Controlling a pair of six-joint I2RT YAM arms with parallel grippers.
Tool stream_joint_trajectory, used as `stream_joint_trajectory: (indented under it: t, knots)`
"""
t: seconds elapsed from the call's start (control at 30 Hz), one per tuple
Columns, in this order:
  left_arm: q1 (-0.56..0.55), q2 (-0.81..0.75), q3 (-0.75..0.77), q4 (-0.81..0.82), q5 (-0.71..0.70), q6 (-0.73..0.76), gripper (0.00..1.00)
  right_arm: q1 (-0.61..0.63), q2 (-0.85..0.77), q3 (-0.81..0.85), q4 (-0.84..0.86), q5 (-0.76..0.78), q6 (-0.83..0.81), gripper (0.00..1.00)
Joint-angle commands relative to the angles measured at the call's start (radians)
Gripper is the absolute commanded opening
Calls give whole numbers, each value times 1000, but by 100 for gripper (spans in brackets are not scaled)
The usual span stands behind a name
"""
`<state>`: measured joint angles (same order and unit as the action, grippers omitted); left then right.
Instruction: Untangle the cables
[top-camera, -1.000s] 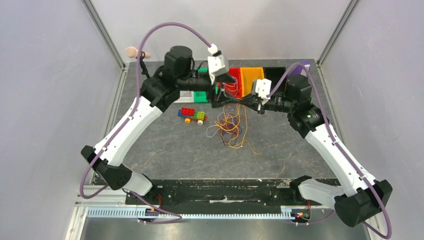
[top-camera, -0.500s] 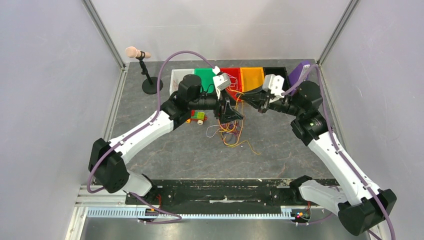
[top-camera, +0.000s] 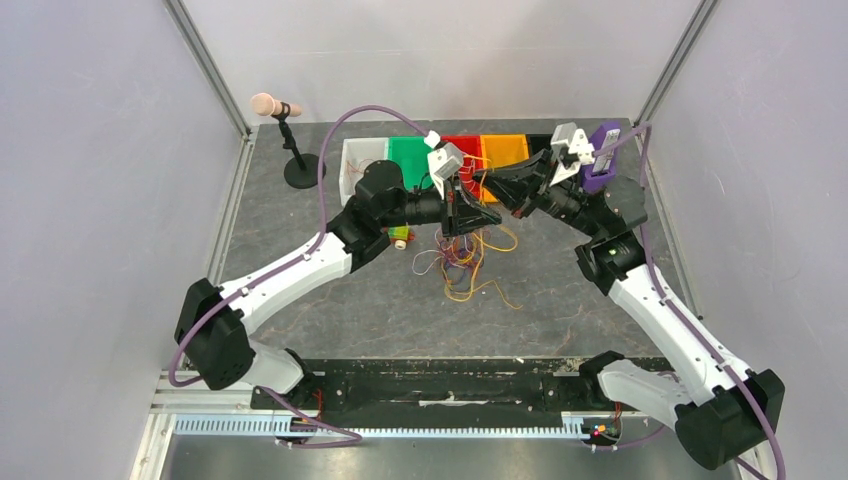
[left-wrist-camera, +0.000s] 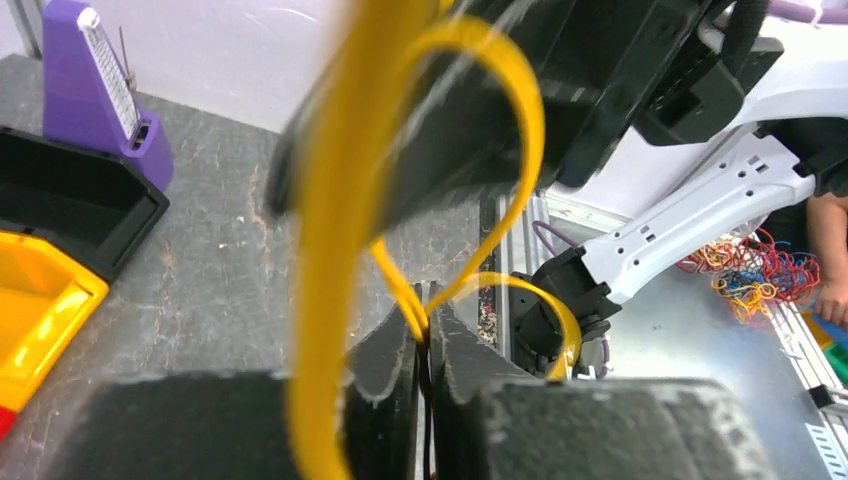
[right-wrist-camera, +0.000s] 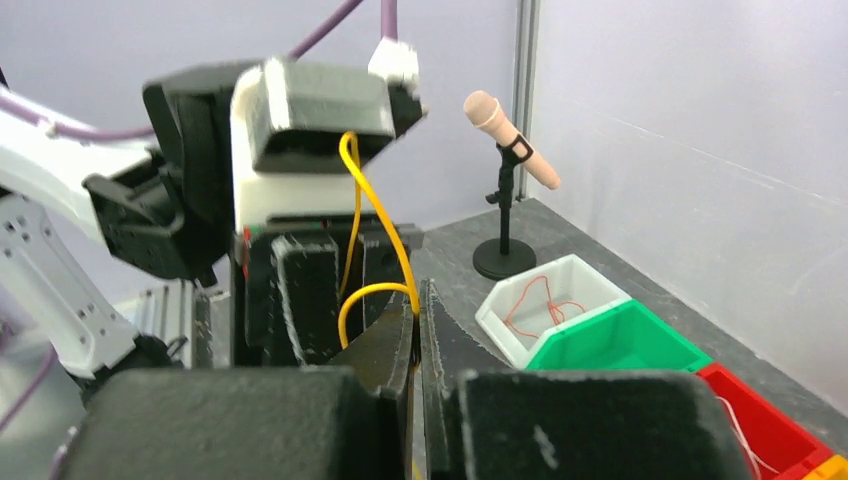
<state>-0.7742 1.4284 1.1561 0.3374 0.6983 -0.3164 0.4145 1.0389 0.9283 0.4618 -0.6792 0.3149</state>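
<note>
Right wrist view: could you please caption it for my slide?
Right pincer shut on a yellow cable, facing the left pincer.

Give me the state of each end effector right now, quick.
Left end effector: closed, pinching a yellow cable.
Right end effector: closed, also gripping the yellow cable.

end effectors 2 (left end effector (left-wrist-camera: 425, 345), right end effector (right-wrist-camera: 416, 330)) | bins 5 (white (top-camera: 352, 165), green (top-camera: 408, 152), red (top-camera: 462, 143), orange (top-camera: 505, 150), black (top-camera: 538, 143)) | microphone on stand (top-camera: 268, 103) 1 | purple metronome (left-wrist-camera: 75, 100) 1 | cable tangle (top-camera: 462, 262) 1 | yellow cable (left-wrist-camera: 330, 250) 1
</note>
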Motion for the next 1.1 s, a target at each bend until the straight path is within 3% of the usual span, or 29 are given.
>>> stream_joint_trajectory:
  t: [0.0, 0.17, 0.33, 0.43, 0.5, 0.67, 0.77, 0.9, 1.07]
  knots:
    - [1, -45, -53, -82, -59, 67, 3, -47, -2, 70, 141, 87, 197, 0]
    - [17, -88, -181, -93, -75, 30, 2, -123, 9, 92, 221, 83, 377, 0]
    - [16, -55, -186, -114, -43, 0, 2, -133, 22, 86, 319, 111, 473, 0]
    - [17, -64, -181, -159, -95, 15, 2, -147, 27, 94, 341, 151, 522, 0]
    - [18, -99, -171, -216, -246, 86, 2, -170, 29, 130, 196, 197, 501, 0]
    - [5, -170, -163, -303, -604, 415, 2, -216, 40, 228, -369, 365, 382, 0]
    - [-34, -163, -164, -275, -809, 627, 2, -217, 44, 203, -518, 386, 413, 0]
    - [-54, -150, -208, -155, -939, 934, 2, -217, 91, 261, -761, 490, 378, 0]
    - [-57, -185, -302, 2, -956, 1246, 2, -217, 185, 379, -1077, 617, 337, 0]
